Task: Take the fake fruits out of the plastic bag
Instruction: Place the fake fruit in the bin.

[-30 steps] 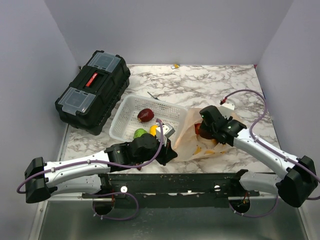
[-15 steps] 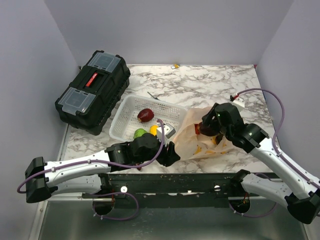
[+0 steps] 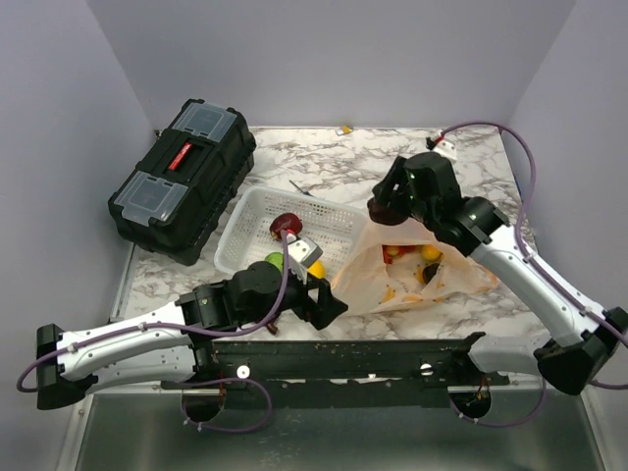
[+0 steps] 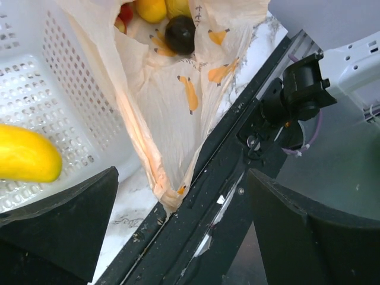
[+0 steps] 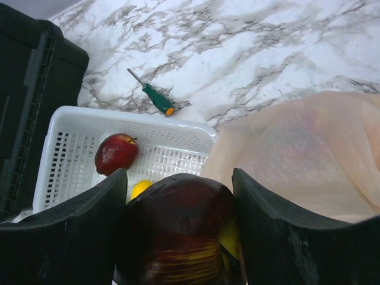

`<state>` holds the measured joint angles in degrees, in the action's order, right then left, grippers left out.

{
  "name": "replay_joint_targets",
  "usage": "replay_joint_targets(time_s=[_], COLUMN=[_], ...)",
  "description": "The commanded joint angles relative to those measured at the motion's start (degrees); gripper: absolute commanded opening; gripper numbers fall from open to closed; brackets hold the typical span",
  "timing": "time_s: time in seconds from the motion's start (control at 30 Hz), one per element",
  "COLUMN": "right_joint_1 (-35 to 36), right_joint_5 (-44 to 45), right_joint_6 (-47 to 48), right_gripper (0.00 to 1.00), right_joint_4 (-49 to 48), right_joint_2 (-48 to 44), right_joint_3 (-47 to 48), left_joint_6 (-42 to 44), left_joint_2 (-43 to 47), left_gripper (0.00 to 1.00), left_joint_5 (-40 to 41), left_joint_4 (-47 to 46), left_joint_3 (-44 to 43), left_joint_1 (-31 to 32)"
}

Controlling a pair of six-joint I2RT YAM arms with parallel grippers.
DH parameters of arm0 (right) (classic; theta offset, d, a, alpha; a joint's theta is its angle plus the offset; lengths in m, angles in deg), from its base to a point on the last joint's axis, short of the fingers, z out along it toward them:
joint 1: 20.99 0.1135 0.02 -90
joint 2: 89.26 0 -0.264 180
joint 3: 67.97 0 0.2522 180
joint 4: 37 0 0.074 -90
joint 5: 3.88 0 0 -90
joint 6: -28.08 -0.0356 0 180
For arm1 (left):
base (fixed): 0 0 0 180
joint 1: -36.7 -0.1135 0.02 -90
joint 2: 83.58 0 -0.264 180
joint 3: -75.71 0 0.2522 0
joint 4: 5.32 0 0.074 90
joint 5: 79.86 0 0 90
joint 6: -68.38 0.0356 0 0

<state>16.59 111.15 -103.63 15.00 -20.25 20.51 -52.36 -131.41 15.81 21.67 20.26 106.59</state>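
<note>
The right gripper (image 5: 178, 184) is clamped on a dark red apple (image 5: 178, 237), with a finger pressed to each side. It holds the apple in the air above the spot where the white basket (image 5: 71, 148) and the bag (image 5: 297, 154) meet. The left gripper (image 4: 183, 177) is spread wide and holds nothing. The bag's near corner lies under the gap between its fingers, and contact cannot be told. A dark round fruit (image 4: 180, 34) and a yellow fruit (image 4: 151, 9) lie in the bag. A red apple (image 5: 116, 152) and a yellow fruit lie in the basket.

Left end effector (image 4: 184, 234) wide, right (image 5: 178, 231) clenched
</note>
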Motion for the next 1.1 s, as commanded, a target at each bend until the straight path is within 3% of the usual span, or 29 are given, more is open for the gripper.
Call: replay_joint_targets(time_s=[0.0, 0.13, 0.7, 0.87, 1.07], right_joint_1=[0.07, 1.50, 12.30, 13.59, 14.54], right_joint_5=[-4.90, -6.22, 0.00, 6.29, 9.22], right_joint_6=[3.61, 4.54, 12.15, 11.10, 13.07], right_gripper=[0.34, 0.34, 0.33, 0.33, 0.33], right_joint_4=[-3.58, -4.39, -5.08, 0.77, 0.48], right_joint_2=[6.41, 13.15, 38.17, 42.95, 45.10], right_joint_3=[3.69, 6.78, 17.24, 19.74, 17.08], left_joint_6=[1.03, 0.87, -0.02, -0.02, 0.07], left_joint_2=[4.11, 8.16, 16.66, 16.13, 15.08], left_gripper=[0.89, 0.99, 0.99, 0.99, 0.99], left_joint_5=[4.67, 7.89, 13.32, 12.85, 11.97], left_joint_4=[3.41, 5.40, 9.73, 9.28, 8.39], left_joint_3=[-1.25, -0.52, 1.78, 2.14, 2.31], left_joint_1=[0.18, 0.18, -0.10, -0.14, -0.20])
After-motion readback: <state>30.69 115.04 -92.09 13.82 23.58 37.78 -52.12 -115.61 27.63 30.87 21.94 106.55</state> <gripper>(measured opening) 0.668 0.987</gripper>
